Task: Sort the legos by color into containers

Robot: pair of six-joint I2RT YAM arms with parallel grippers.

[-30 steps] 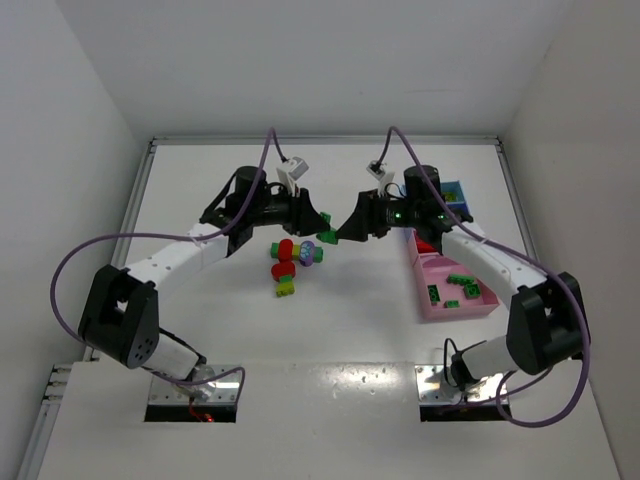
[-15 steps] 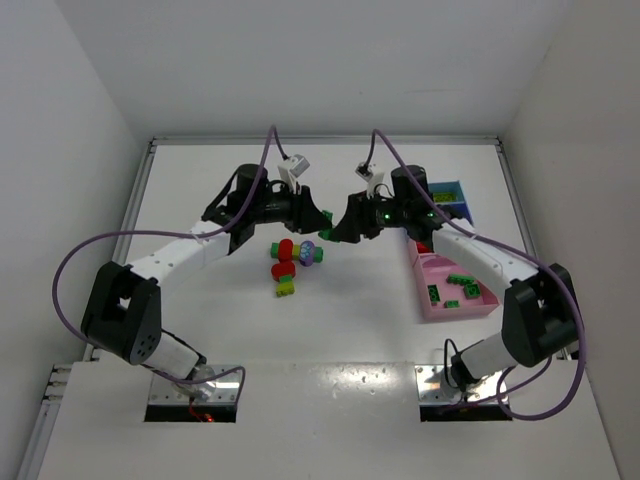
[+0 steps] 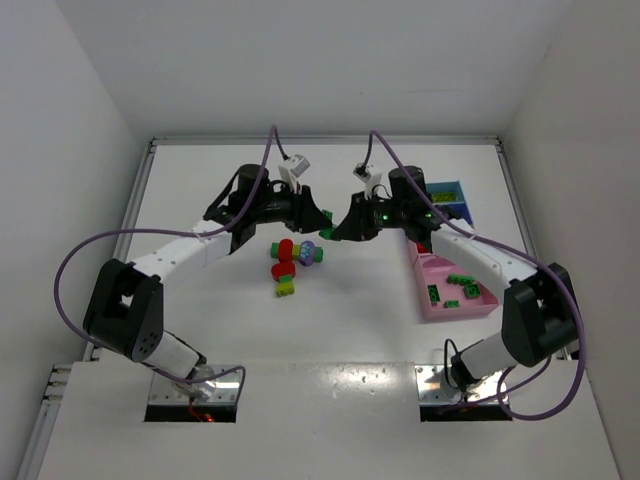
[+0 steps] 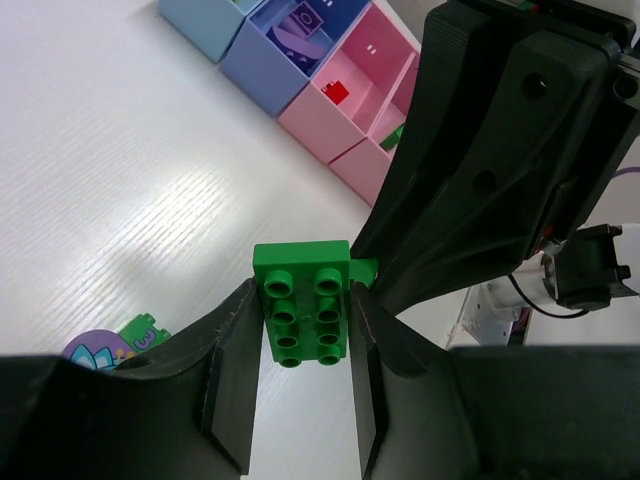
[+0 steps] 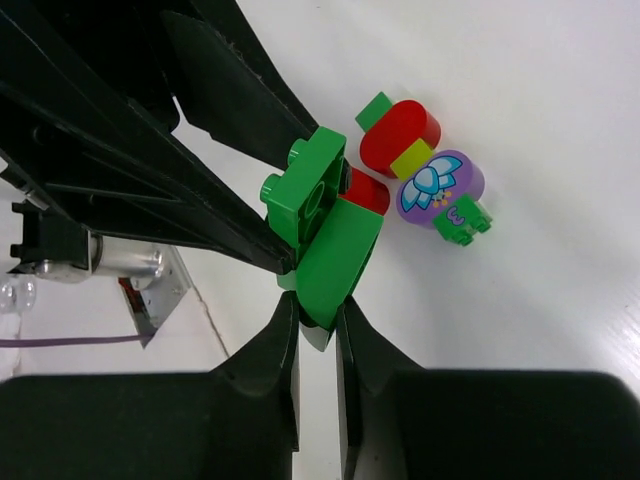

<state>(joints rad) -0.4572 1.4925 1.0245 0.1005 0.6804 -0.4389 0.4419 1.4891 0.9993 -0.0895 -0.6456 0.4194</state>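
While the green studded brick (image 4: 302, 320) sits mid-frame in the top view, just above the loose legos (image 3: 290, 262), the left gripper (image 4: 302, 292) pinches its sides. The right gripper (image 5: 316, 305) is pressed together on a smooth green piece (image 5: 342, 250) touching that brick.

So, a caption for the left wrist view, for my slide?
Left claw holds a green brick while the right claw grips a green piece touching its right edge.

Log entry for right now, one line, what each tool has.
left tool: shut on green brick | right tool: shut on green piece touching that brick | loose bricks: unsorted
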